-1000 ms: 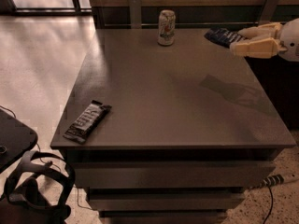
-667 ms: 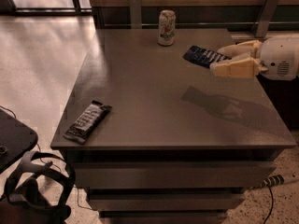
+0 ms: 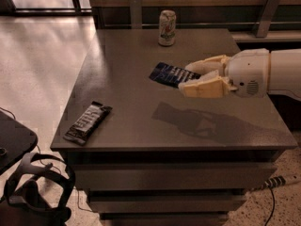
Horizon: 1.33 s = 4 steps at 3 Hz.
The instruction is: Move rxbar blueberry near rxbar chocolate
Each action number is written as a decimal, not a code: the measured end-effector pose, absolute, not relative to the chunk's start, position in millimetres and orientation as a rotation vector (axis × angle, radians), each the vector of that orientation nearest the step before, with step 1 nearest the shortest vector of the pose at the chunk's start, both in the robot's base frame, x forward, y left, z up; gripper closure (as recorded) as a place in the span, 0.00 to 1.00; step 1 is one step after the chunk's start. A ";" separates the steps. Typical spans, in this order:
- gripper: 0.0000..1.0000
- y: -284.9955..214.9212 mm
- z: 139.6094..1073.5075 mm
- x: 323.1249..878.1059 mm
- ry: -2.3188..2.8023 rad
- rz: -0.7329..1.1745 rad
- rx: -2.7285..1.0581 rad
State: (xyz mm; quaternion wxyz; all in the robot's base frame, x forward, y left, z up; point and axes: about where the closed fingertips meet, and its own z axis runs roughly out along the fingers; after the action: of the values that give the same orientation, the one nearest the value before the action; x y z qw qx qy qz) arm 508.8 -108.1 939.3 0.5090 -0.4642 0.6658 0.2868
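We see the pincer [image 3: 185, 79] clenched on the blue bar [image 3: 167, 73], holding it in the air above the middle of the worktop [image 3: 127, 60] — the pick-up is done. What is left, we judge, is carrying it to the brown bar [image 3: 88, 122] at the front-left corner and putting it down.

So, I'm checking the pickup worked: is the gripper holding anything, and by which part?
Yes: the gripper, over the table, grips the rxbar blueberry by its camera-right end.

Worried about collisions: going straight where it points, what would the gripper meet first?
Likely nothing: the gripper, shut on the rxbar blueberry above the table, points left, between the can and the rxbar chocolate, though depth is unclear.
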 end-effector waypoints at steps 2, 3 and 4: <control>1.00 -24.8 956.6 476.6 1.531 0.773 -1.167; 1.00 -2.2 940.3 487.9 1.568 0.792 -1.166; 1.00 -1.5 920.3 501.0 1.620 0.773 -1.151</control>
State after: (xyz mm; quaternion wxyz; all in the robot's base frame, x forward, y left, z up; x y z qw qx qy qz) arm 501.0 -1.5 920.3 0.4834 -0.4727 0.6651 0.3171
